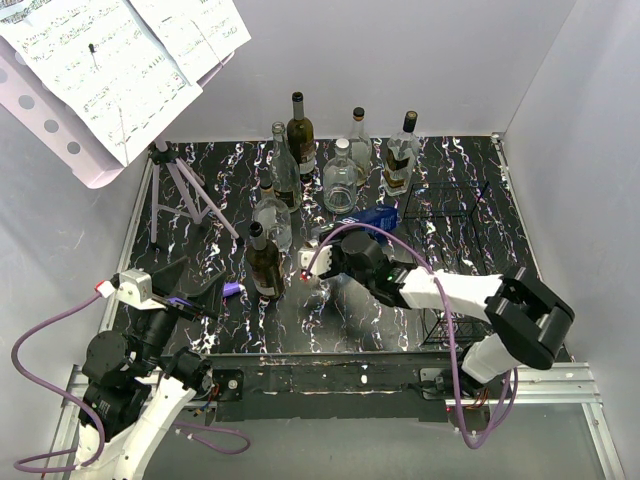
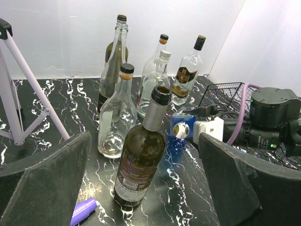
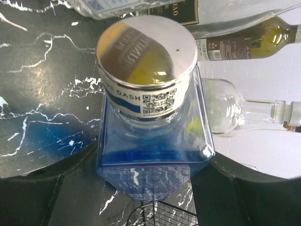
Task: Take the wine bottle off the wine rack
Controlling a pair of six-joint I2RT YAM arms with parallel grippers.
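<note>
right wrist view is almost filled by the wine bottle (image 3: 150, 117), a square blue glass one with a shiny silver cap. the right gripper (image 3: 153, 159) has hold of it: the two dark fingers (image 3: 70, 188) press against opposite sides of the blue body, near its base end. the other bottles in that view run sideways, so the wrist is rolled over. the wine bottle looks to be held on its side rather than upright.

the wine rack (image 2: 225, 93) stands right behind it in the left wrist view, and a bit of its wire shows under the base end in the right wrist view. from the top, the blue glass sits just beside the rack's left edge, cap end pointing away from it. whether the base is clear of the wire i cannot tell. the right arm (image 1: 450, 292) reaches over the near part of the rack.

the left gripper (image 2: 144, 136) hangs high over the left side of the table (image 1: 300, 332), fingers spread wide with nothing between them. a dark bottle (image 2: 141, 162) stands upright beyond them, untouched, with a clear bottle (image 2: 113, 127) just beside it and more bottles (image 2: 155, 75) upright toward the far edge. a small purple object (image 2: 83, 211) lies near the dark bottle's foot. the music stand (image 1: 45, 115), sheets on it, is in the far left corner, well apart from the rack.
</note>
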